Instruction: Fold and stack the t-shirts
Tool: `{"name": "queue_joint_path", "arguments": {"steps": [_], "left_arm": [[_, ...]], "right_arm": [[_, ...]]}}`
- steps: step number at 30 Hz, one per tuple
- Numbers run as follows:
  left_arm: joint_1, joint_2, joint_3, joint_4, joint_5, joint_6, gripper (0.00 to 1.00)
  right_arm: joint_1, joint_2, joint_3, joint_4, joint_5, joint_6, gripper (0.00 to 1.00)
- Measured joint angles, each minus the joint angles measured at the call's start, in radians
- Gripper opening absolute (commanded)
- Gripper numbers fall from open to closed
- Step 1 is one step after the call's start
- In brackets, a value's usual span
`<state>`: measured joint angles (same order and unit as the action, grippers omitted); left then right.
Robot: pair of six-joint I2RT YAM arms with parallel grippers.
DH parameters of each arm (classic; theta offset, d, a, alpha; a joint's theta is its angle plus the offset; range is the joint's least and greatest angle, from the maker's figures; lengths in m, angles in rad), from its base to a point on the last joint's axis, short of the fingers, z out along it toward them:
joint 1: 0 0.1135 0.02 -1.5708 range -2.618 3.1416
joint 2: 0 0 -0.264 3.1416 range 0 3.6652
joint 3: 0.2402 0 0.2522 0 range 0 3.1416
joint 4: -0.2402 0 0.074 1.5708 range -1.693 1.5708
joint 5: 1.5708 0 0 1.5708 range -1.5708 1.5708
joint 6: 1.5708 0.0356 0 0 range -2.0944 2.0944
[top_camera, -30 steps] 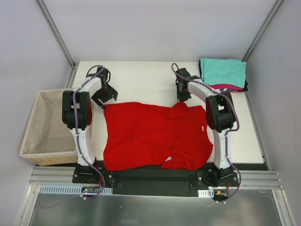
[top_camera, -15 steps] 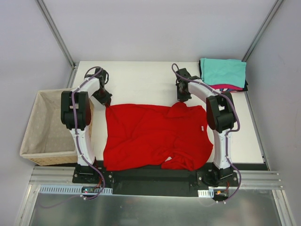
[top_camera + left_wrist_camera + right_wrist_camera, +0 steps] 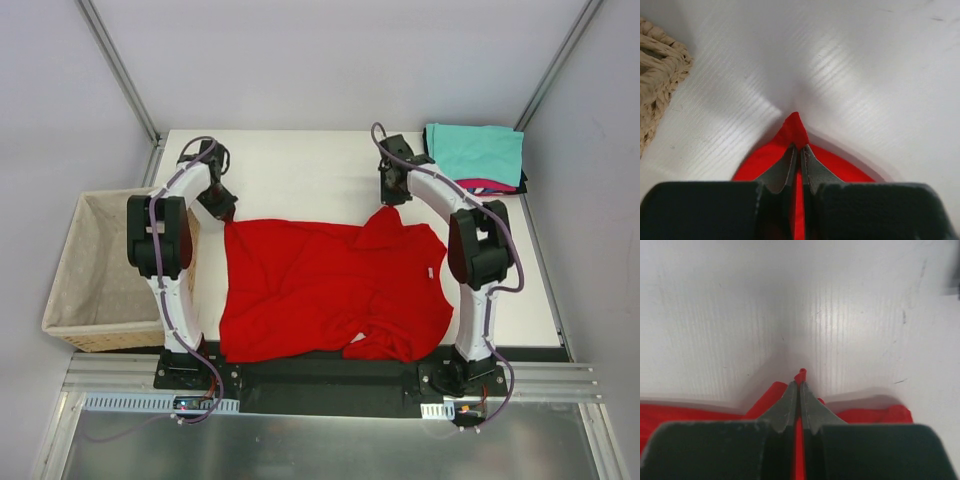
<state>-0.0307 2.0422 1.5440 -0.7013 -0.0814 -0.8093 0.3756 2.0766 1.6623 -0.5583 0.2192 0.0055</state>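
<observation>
Both arms had just taken hold of the red shirt (image 3: 330, 290). A second before, our left gripper (image 3: 222, 208) hung spread wide above the shirt's far-left corner. Here it had dropped onto that corner and pinched it, the jaws pressed together on a small peak of red cloth in the left wrist view. Our right gripper (image 3: 390, 195), already clamped narrow on the shirt's far edge right of the middle, had drawn its pinch a little toward the far edge of the desk (image 3: 300, 165), tenting the cloth into a point.

We judged this meant the shirt was now held at two places along its far edge, ready to be lifted or pulled flat. No fold had been made yet. The shirt lay rumpled across the middle of the desk, bunched along the near edge toward the right.

At the far-right corner sat the stack (image 3: 475, 152) of folded shirts, teal on top, with pink and black edges showing beneath. It was near the right gripper, so we thought a pull that way could disturb it. The basket (image 3: 75, 260) stood off the left edge, just beside the left arm.
</observation>
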Motion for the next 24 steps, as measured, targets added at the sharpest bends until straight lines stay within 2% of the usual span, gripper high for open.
{"name": "queue_joint_path", "arguments": {"steps": [6, 11, 15, 18, 19, 21, 24], "left_arm": [[0.000, -0.081, 0.097, -0.011, 0.050, 0.063, 0.00], [0.000, -0.186, 0.245, -0.021, 0.114, 0.135, 0.00], [0.000, -0.267, 0.417, -0.016, 0.206, 0.218, 0.00], [0.000, -0.345, 0.519, -0.008, 0.284, 0.273, 0.06], [0.000, -0.382, 0.534, -0.003, 0.305, 0.289, 0.06], [0.000, -0.478, 0.537, 0.005, 0.336, 0.318, 0.00], [0.000, -0.628, 0.533, 0.015, 0.351, 0.349, 0.00]], "right_arm": [[0.000, -0.094, 0.135, -0.019, 0.040, -0.053, 0.01], [0.000, -0.242, 0.225, -0.003, 0.072, -0.115, 0.01], [0.003, -0.415, 0.240, 0.033, 0.074, -0.170, 0.01], [0.018, -0.548, 0.251, 0.073, 0.064, -0.213, 0.01], [0.032, -0.595, 0.249, 0.085, 0.063, -0.229, 0.01], [0.068, -0.687, 0.238, 0.114, 0.061, -0.257, 0.01], [0.147, -0.837, 0.238, 0.127, 0.061, -0.295, 0.01]]}}
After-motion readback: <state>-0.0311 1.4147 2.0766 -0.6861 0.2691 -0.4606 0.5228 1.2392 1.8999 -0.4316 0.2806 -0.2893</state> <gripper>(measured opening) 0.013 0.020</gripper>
